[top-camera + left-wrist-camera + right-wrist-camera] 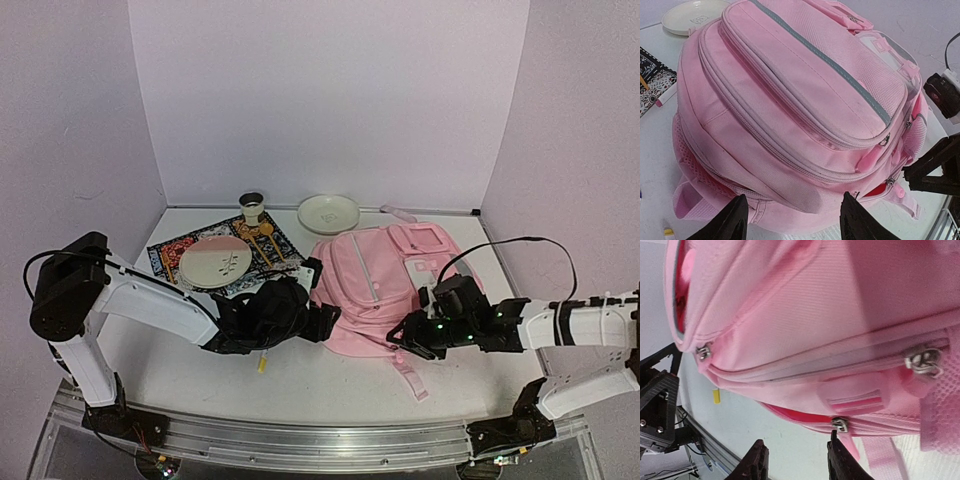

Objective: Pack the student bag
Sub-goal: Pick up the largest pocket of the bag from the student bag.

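Holds the left fingers [735,220] spread wide with nothing between them, just short of the near-left side of the student bag [790,100]. Holds the right fingers [757,462] parted too, more narrowly, pinching nothing. Has one right tip just under a metal zip pull [840,424] at the bag's near end, apart from it or barely touching; cannot tell which. Shows a slit of darker pink lining [790,415] beside that pull, so probably a main zip already partly undone.

Finds the student bag [370,290] lying flat, front pockets up, right of the middle of the table [330,385], between the two arms, with a strap trailing toward the near edge. Leaves a plate [215,262] on a patterned mat [165,255], a cup [252,207] and a white dish [328,212] to the left of the bag and behind it, none of them inside. Also leaves a small yellow thing [262,365] on the table by the left arm, too small to name.

Looks like the opening step: getting the main compartment unzipped ahead of any loading. Calls next for a small shift to bring the zip pull from the fingertip into the gap, then for closing the right fingers on it and drawing it along the curve of the zip. Calls also for the left fingers to brace or pinch the fabric on the far side, to stop the soft bag sliding or bunching.
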Robot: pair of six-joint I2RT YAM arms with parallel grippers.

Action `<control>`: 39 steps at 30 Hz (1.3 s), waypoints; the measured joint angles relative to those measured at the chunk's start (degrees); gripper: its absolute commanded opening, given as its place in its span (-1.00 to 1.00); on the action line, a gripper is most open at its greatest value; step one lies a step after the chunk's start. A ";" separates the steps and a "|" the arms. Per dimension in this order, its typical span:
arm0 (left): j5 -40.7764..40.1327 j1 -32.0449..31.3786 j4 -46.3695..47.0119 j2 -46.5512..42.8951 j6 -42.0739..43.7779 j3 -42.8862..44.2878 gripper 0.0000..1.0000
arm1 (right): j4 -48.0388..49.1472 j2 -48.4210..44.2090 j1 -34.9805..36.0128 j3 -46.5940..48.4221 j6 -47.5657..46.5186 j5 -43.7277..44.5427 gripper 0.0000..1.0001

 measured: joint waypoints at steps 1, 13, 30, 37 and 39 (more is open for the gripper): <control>0.01 0.00 0.00 0.00 0.01 0.00 0.28 | -1.01 -0.02 0.00 0.07 -0.26 0.59 -0.15; 0.58 -0.02 0.00 0.00 0.29 0.00 0.28 | -3.72 4.39 0.09 0.07 -2.51 -0.11 -0.12; 1.33 -0.02 0.05 -0.34 1.24 -0.29 0.26 | -4.27 10.18 3.71 9.08 -5.85 -2.42 -0.12; 1.37 -0.14 0.02 -1.08 1.55 -0.90 0.26 | -4.42 12.16 4.11 13.69 -7.82 -0.46 -0.08; 1.36 -0.33 0.00 -1.45 1.91 -1.33 0.25 | -4.48 13.10 4.11 14.26 -8.28 0.45 -0.06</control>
